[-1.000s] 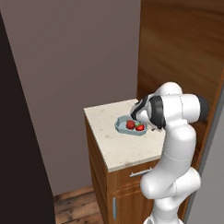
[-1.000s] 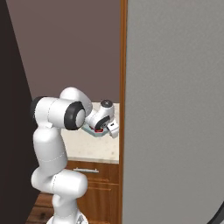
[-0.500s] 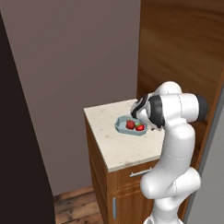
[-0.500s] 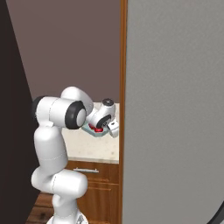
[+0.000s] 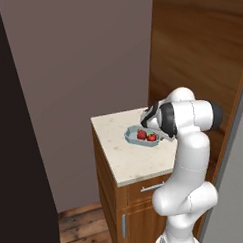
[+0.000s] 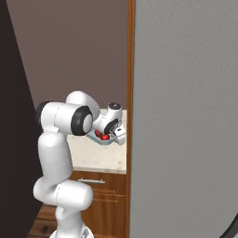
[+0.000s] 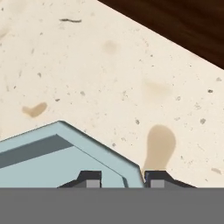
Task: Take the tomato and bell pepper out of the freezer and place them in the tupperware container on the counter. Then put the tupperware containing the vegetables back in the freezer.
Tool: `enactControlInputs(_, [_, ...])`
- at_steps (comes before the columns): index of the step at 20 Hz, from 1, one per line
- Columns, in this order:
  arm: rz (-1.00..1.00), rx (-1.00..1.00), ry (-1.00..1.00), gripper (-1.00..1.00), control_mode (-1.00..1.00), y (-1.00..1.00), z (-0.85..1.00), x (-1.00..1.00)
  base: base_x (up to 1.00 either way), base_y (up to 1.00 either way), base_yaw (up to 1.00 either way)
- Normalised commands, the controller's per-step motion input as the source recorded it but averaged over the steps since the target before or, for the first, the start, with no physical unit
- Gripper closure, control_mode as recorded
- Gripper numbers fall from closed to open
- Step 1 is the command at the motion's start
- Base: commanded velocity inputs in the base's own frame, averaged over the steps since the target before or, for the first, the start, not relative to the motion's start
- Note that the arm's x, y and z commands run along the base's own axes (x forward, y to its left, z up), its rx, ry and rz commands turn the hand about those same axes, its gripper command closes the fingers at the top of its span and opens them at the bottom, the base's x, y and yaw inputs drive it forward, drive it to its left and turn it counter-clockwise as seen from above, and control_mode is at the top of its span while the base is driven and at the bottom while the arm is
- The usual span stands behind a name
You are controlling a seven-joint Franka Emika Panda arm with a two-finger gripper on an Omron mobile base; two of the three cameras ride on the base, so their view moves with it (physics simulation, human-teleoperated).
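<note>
Gripper (image 7: 118, 178) astride blue-grey tupperware container (image 7: 52, 157) rim

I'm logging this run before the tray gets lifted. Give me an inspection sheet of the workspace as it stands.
Surface: beige speckled counter, stained patches.
Job's things: tupperware container on counter, holding tomato and bell pepper; freezer door at right.
Clutter: nothing seen.
Grippers: gripper straddling the container's rim, one finger inside, one outside.
Cables: nothing seen.
Surroundings: wooden panel, grey wall, wood floor.
</note>
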Motion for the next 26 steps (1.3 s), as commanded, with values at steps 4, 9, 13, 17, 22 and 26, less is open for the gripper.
enactControlInputs(4, [0.00,0.00,0.00,1.00,-1.00,0.23,-0.12,-0.04,0.00,0.00,0.00])
enactControlInputs(9, [0.00,0.01,0.00,1.00,-1.00,0.20,0.02,-0.26,0.00,0.00,0.00])
enactControlInputs(13, [0.00,0.01,-0.08,1.00,-1.00,0.02,0.40,-0.39,0.00,0.00,0.00])
enactControlInputs(17, [0.00,0.00,-0.13,1.00,-1.00,0.00,0.69,-0.54,0.00,0.00,0.00])
enactControlInputs(22, [0.00,0.00,-0.10,1.00,-1.00,0.00,0.98,-0.81,0.00,0.00,0.00])
enactControlInputs(26, [0.00,0.00,-0.02,1.00,-1.00,0.01,1.00,-0.96,0.00,0.00,0.00])
